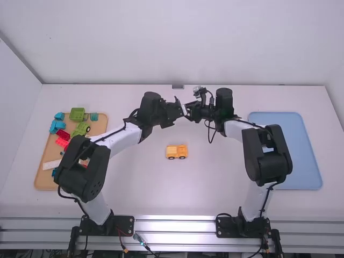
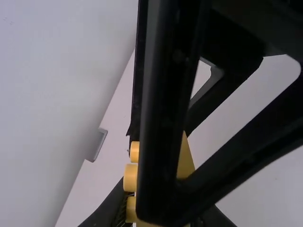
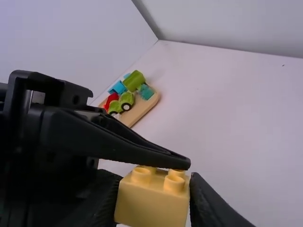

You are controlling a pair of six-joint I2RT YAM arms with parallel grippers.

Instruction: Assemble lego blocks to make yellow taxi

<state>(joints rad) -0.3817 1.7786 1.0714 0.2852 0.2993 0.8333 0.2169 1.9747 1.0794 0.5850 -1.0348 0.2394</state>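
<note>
Pale walls (image 1: 161,48), white table (image 1: 215,188), and one yellow block between two grippers

White tabletop spreads across the middle of the high view, with the yellow wheeled base (image 1: 176,152) upright near the frame's centre. Above it, upper middle, the yellow block (image 3: 151,205) is off the table. The left gripper clasps it by two opposite side faces; the right gripper is closing on it too, one fingertip across the studs, the other apparently at the underside.

It should handle as light, rigid plastic: no squash, little risk of breaking, but smooth enough to twist or skid if the arms pull against each other. For pressing it onto the base, the flat sides, gripped high, are the best hold, leaving studs and underside free. Fingers over the studs sit on bumps, a less even seat, and one beneath would block the joint.
</note>
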